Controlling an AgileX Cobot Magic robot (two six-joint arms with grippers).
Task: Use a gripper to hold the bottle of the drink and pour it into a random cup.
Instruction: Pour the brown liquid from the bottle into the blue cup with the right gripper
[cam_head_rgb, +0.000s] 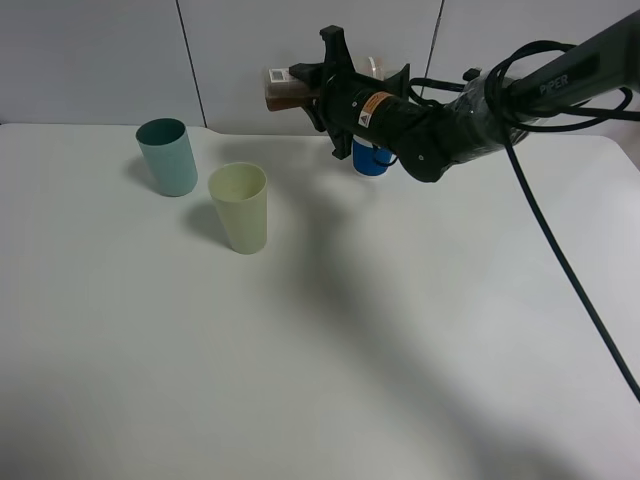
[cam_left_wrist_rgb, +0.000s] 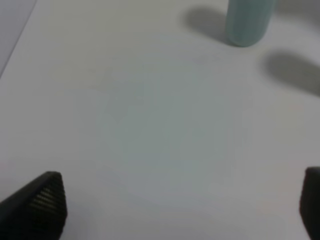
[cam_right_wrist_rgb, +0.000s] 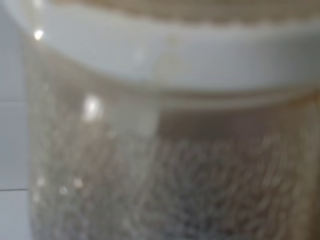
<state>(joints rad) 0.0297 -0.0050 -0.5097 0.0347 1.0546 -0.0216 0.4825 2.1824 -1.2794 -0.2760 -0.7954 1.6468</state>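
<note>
My right gripper (cam_head_rgb: 328, 84) is shut on the bottle of the drink (cam_head_rgb: 285, 92) and holds it tipped on its side, high above the back of the table. The bottle is clear, with a white label and dark brown liquid. It fills the right wrist view (cam_right_wrist_rgb: 165, 165) as a blur with a white band near one edge. Three cups stand on the table: a teal cup (cam_head_rgb: 168, 157), a pale yellow-green cup (cam_head_rgb: 240, 208) and a blue cup (cam_head_rgb: 372, 159) partly hidden under the right arm. My left gripper (cam_left_wrist_rgb: 175, 210) is open and empty, high over bare table, with the teal cup (cam_left_wrist_rgb: 247, 20) ahead of it.
The white table (cam_head_rgb: 320, 350) reaches to grey wall panels at the back. A black cable (cam_head_rgb: 560, 260) trails from the right arm across the right side of the table. The left arm is out of the exterior high view.
</note>
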